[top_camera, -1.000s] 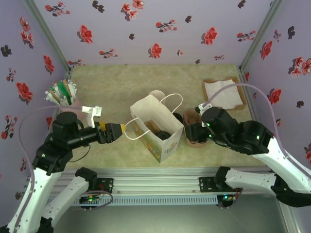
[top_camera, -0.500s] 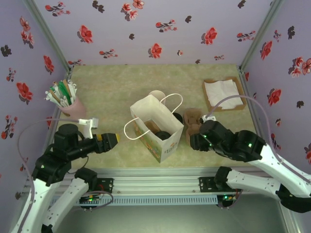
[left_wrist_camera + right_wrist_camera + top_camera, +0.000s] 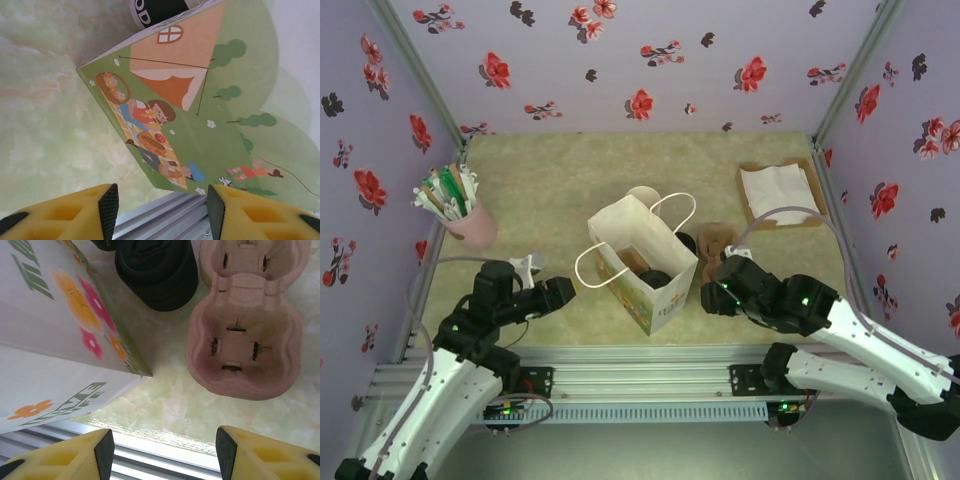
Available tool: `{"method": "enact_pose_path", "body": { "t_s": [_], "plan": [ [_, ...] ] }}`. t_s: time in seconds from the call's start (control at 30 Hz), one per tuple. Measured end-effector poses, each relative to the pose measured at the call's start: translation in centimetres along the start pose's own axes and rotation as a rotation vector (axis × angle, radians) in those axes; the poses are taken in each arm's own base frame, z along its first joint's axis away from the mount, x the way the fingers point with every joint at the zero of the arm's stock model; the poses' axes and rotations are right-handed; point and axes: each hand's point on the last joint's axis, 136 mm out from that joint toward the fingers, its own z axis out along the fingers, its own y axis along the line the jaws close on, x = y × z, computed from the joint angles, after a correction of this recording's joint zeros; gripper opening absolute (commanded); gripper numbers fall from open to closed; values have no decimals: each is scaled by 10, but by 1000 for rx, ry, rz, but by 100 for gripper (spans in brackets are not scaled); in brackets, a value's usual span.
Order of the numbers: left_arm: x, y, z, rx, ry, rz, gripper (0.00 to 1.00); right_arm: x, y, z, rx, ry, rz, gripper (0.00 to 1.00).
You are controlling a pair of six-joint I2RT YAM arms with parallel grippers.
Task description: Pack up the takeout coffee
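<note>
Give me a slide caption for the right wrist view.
Open right tool hovers near the printed paper bag, black lidded cup and pulp cup carrier.

One white printed paper bag (image 3: 655, 295), one pink pulp cup carrier (image 3: 247, 340), one pink stick-filled cup (image 3: 472, 230), one brown napkin tray (image 3: 747, 170) at two o'clock.

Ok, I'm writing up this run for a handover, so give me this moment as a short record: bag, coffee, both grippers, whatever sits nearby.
bag: white paper bag, upright, mouth open, mid-table
coffee: dark round shape inside the bag, probably a lidded cup
left gripper: open, empty, left of the bag, not touching it
right gripper: open, empty, near the pulp cup carrier
nearby: black lidded cup between bag and carrier; pink cup of straws far left
</note>
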Motion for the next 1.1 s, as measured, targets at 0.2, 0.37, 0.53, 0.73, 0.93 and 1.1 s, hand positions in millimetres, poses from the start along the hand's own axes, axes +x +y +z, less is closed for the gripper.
{"method": "enact_pose_path", "body": {
  "t_s": [0.2, 0.37, 0.53, 0.73, 0.93, 1.1],
  "plan": [
    [-1, 2, 20, 39, 0, -41, 50, 7, 2, 19, -13, 30, 21, 58],
    [-1, -2, 35, 58, 18, -48, 48, 14, 10, 34, -43, 62, 39, 57],
    [-8, -4, 49, 66, -1, -65, 48, 24, 17, 48, -83, 98, 65, 56],
    [-22, -2, 64, 59, -40, -79, 48, 26, 28, 58, -122, 115, 84, 56],
    [-25, 5, 81, 31, -24, -91, 49, 25, 42, 66, -154, 122, 91, 56],
    [-34, 0, 87, 30, -32, -76, 49, 26, 52, 73, -171, 129, 84, 56]
  ]
}}
